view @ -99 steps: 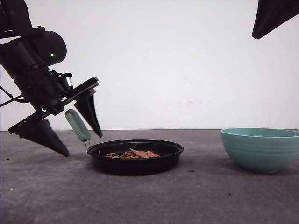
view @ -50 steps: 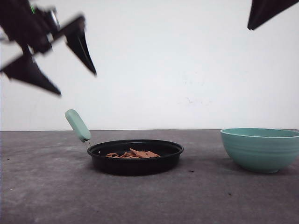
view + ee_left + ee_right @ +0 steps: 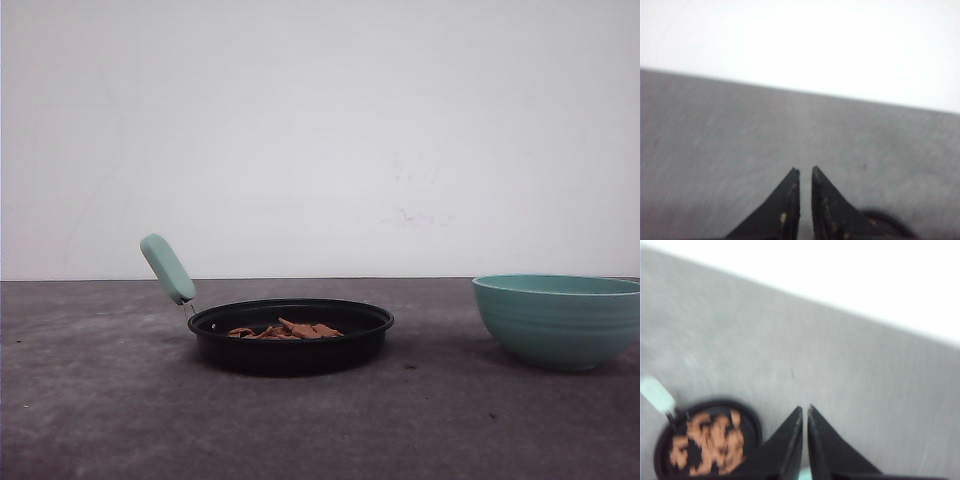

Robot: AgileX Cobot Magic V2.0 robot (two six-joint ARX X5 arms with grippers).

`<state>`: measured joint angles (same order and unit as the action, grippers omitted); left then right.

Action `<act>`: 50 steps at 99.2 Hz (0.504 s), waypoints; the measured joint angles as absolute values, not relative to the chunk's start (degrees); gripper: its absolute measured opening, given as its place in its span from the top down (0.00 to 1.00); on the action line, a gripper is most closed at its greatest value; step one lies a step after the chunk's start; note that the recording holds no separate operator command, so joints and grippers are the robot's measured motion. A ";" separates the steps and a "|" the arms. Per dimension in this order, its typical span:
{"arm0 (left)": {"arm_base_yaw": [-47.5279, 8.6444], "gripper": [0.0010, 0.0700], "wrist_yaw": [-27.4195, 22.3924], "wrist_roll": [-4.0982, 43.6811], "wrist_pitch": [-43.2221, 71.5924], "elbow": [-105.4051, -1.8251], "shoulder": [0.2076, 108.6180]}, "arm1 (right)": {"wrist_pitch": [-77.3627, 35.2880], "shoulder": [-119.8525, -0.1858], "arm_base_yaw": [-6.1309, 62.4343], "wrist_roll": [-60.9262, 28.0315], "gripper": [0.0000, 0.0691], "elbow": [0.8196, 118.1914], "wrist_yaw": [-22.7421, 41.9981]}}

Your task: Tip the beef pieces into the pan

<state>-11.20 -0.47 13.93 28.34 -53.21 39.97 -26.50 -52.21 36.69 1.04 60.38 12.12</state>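
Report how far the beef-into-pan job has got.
Done: the beef pieces lie inside the pan on the table. In hand: nothing; the left gripper and right gripper are shut and empty. Left: seemingly nothing.

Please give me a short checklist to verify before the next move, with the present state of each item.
1. Beef lies inside the pan: ok.
2. Pan sits flat on the table, handle free: ok.
3. No beef spilled on the table around the pan: ok.
4. Bowl upright, apart from the pan: ok.
5. Bowl emptied: cannot tell, its inside is hidden.
6. Left gripper and right gripper hold nothing, jaws nearly together: ok.
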 joint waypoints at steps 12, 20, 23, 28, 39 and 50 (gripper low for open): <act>-11.16 0.99 0.71 12.69 31.53 -51.55 34.15 | -26.09 -48.40 37.78 -2.59 0.98 60.38 11.99; -11.11 0.99 2.26 11.64 31.57 -51.57 31.57 | -26.11 -46.81 37.78 -3.38 0.98 60.38 12.08; -11.11 0.99 2.66 11.44 31.70 -51.59 30.68 | -26.13 -46.39 37.76 -3.62 0.98 60.38 12.08; -11.11 0.99 2.76 11.27 32.01 -51.66 29.85 | -26.17 -45.65 37.76 -3.81 0.98 60.38 12.08; -11.11 0.99 2.83 11.09 32.67 -51.68 29.58 | -26.24 -43.88 37.71 -4.23 0.98 60.38 12.05; -11.11 0.99 2.83 10.94 32.73 -51.68 29.30 | -26.24 -42.44 37.71 -4.27 0.98 60.38 12.05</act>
<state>-11.11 2.83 10.94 32.73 -51.68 29.30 -26.24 -42.44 37.71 -4.27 60.38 12.05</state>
